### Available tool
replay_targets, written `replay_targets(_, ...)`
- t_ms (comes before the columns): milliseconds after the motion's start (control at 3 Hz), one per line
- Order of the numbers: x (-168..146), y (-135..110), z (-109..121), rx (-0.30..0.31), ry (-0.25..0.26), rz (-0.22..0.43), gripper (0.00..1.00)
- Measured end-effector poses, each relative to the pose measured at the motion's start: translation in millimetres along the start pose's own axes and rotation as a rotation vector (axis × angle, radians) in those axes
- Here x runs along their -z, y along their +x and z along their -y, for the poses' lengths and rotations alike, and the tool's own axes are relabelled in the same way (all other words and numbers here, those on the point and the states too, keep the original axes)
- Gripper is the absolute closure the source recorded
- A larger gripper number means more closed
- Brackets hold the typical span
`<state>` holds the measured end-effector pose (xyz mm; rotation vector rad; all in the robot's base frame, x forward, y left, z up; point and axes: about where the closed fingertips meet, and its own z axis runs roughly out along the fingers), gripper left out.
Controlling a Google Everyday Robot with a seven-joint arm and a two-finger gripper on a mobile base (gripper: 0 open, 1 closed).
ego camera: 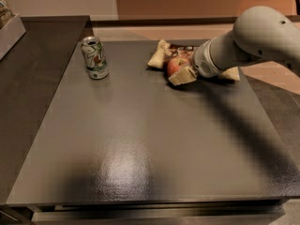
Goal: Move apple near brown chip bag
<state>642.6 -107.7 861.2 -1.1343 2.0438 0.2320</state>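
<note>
Now jaws release apple (177,64) — by bag (171,50).

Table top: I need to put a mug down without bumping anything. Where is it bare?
The whole near half of the table is bare, as is the strip between the soda can and the chip bag. The far right is crowded: the gripper sits at the apple, by the brown chip bag.

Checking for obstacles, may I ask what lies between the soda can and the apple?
In the camera view: bare table, then the brown chip bag's cream left end beside the apple, which the gripper is releasing.
</note>
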Motion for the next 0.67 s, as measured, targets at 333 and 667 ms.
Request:
replay_targets(333, -0.9, -0.6, -1.2, 0.002, -0.002, 0.0, 0.0)
replay_targets(667, -0.9, -0.6, -1.2, 0.002, -0.002, 0.0, 0.0)
